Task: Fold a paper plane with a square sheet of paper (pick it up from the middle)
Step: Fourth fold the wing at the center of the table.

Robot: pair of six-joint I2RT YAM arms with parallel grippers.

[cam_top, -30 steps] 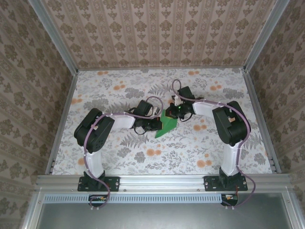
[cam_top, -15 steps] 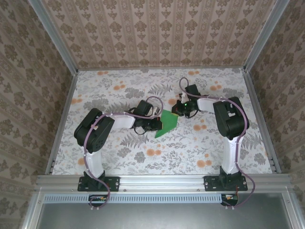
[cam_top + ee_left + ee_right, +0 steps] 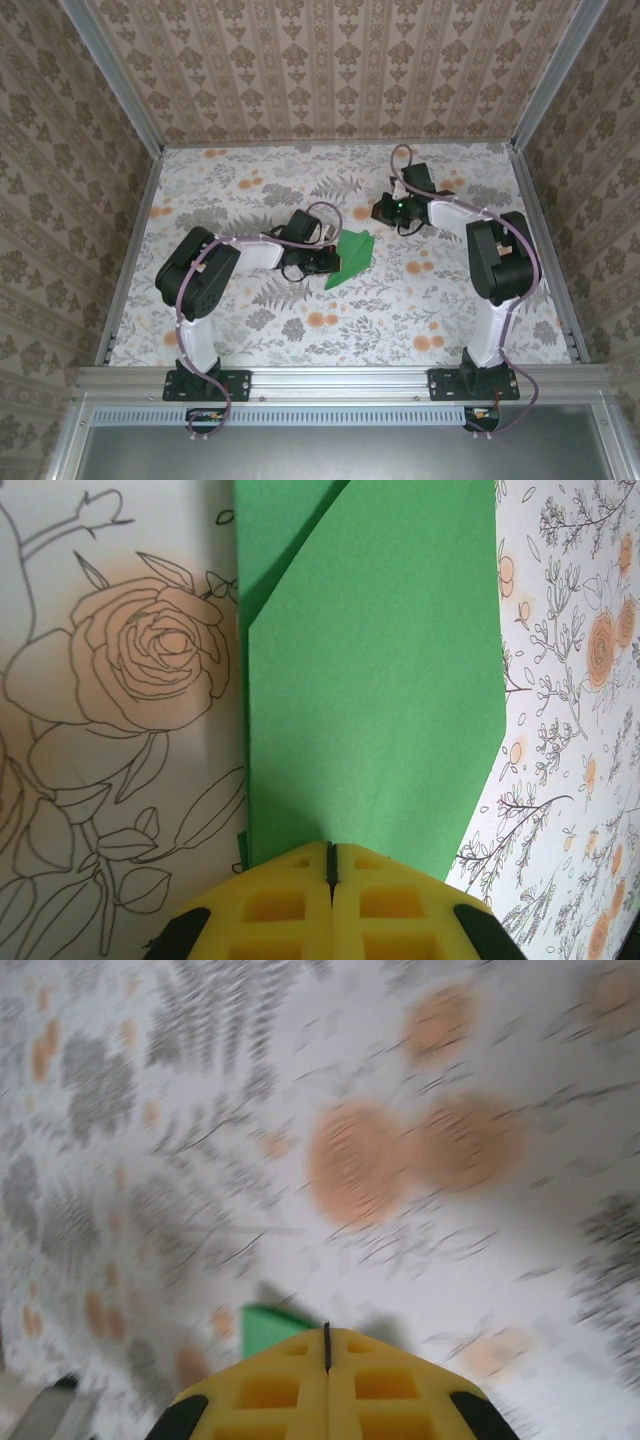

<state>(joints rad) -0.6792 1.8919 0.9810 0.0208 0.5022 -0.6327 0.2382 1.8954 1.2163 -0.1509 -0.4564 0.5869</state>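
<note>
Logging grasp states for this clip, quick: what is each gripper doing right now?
Left gripper: closed, tips over the folded bright green paper sheet, not clamped on it.
Right gripper: closed, holding nothing.

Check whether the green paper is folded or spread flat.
Folded: the green paper has a diagonal flap layered over it and slanted corners.

We note the paper (image 3: 370, 680) as matt green, smooth apart from its creases. The left gripper (image 3: 330, 848) looks matt yellow moulded plastic. The table (image 3: 250, 320) cover is a dull floral print, the rail (image 3: 340, 378) brushed metal.
</note>
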